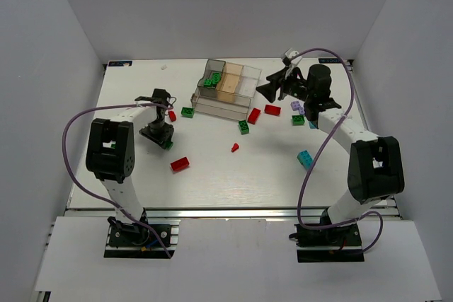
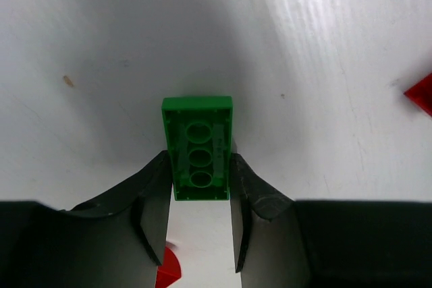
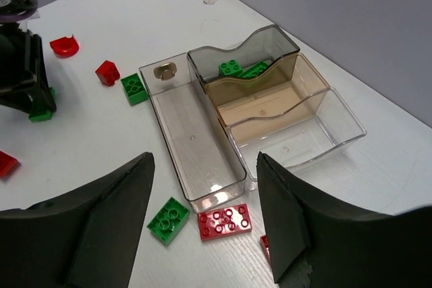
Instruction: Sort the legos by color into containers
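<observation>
The left gripper point(image 2: 199, 175) has both fingers pressed against the long sides of a green brick point(image 2: 197, 129) at the centre of its wrist view, hollow underside facing the camera. The right gripper point(image 3: 206, 224) gapes wide and empty at the bottom of its view, just below the clear tray point(image 3: 192, 133), whose upper compartment holds green bricks point(image 3: 236, 69).

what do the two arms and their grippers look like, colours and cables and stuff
The left arm and right arm have white links and bulky black joint housings. A thin purple cable loops loosely along each arm. The left gripper and right gripper are black, each with two broad, curved, matte fingers.
</observation>
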Robot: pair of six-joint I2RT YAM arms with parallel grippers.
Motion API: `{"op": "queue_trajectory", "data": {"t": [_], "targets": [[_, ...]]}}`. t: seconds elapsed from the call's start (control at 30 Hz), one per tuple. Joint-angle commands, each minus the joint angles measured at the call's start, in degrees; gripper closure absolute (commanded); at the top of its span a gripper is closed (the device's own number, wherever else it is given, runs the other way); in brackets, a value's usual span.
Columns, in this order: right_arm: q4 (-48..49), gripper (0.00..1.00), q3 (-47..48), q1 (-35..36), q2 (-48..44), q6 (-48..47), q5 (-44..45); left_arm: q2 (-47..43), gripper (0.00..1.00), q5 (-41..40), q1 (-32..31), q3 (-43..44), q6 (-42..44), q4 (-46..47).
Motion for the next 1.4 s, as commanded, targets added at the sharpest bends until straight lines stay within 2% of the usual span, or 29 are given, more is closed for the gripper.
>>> {"op": "queue_trajectory", "data": {"t": [0.0, 0.03, 0.07, 0.1, 0.13, 0.17, 0.2, 0.23, 0.27, 0.3, 0.33, 0.4, 0.57, 0.67, 0.87, 1.1, 1.17, 1.27, 1.37], "targets": [[-0.52, 0.33, -1.30, -0.33, -3.25, -2.37, -1.94, 0.24, 1.00, -0.61, -1.13, 5.15, 10.22, 0.80], [-1.40, 0.34, -1.48, -0.42, -3.43, -3.42, -3.07, -0.11, 1.00, -0.61, -1.14, 6.74, 12.87, 1.07], [-2.62, 0.35, -1.57, -0.33, -3.60, -5.08, -3.69, -0.46, 1.00, -0.09, -1.66, 9.62, 19.34, 3.07], [-4.90, 0.37, -1.48, -0.33, -3.61, -5.88, -4.39, -1.07, 1.00, 3.48, -1.67, 10.35, 22.80, 4.83], [-5.88, 0.42, -1.57, -0.42, -3.69, -6.93, -6.14, -3.08, 1.00, 5.43, -1.67, 10.70, 25.70, 7.11], [-6.93, 0.48, -1.57, -0.33, -3.87, -7.99, -6.77, -4.49, 1.00, 7.54, -1.67, 9.31, 31.56, 13.40], [-9.21, 0.54, -1.65, -0.16, -4.04, -9.91, -7.30, -6.07, 1.00, 12.35, -1.67, 8.26, 34.23, 17.55], [-10.27, 0.70, -1.65, -0.16, -4.05, -10.63, -8.17, -7.56, 1.00, 13.35, -1.67, 7.20, 35.65, 20.73], [-11.07, 0.80, -1.57, -0.24, -4.31, -11.16, -8.53, -9.67, 1.00, 13.97, -1.67, 6.32, 38.10, 27.20], [-11.86, 0.95, -1.39, -0.16, -4.22, -11.68, -8.79, -10.30, 1.00, 16.94, -1.67, 5.18, 39.17, 29.96], [-13.69, 1.00, -1.04, -0.16, -4.22, -11.78, -8.71, -10.30, 1.00, 18.53, -1.67, 5.26, 39.53, 31.90], [-15.11, 1.00, -0.60, -0.16, -3.96, -11.95, -8.71, -7.24, 1.00, 22.22, -1.67, 6.92, 42.60, 36.39], [-18.63, 1.00, -0.07, 0.02, -3.96, -12.57, -8.71, 5.14, 0.98, 30.84, -1.67, 23.33, 46.38, 38.69], [-20.30, 1.00, -0.25, -0.16, -4.48, -13.35, -8.45, 13.67, 0.96, 28.93, -2.19, 35.29, 47.35, 36.41], [-21.89, 0.89, -2.09, -0.33, -5.54, -15.12, -6.34, 27.82, 0.87, 28.56, -2.72, 53.76, 47.01, 31.40], [-22.15, 0.76, -2.45, -0.24, -4.66, -14.77, -5.11, 32.67, 0.72, 30.24, -4.47, 56.94, 45.51, 32.62], [-22.41, 0.74, -2.36, -0.24, -4.22, -14.85, -4.93, 33.02, 0.71, 30.50, -4.48, 56.85, 45.59, 32.27], [-23.73, 0.68, -2.01, -0.33, -3.44, -15.73, -4.84, 33.03, 0.59, 30.68, -5.09, 56.76, 46.21, 31.40], [-25.57, 0.55, -1.39, -0.07, -2.82, -16.79, -4.76, 32.50, 0.45, 29.80, -5.62, 56.50, 46.30, 31.04]]}}
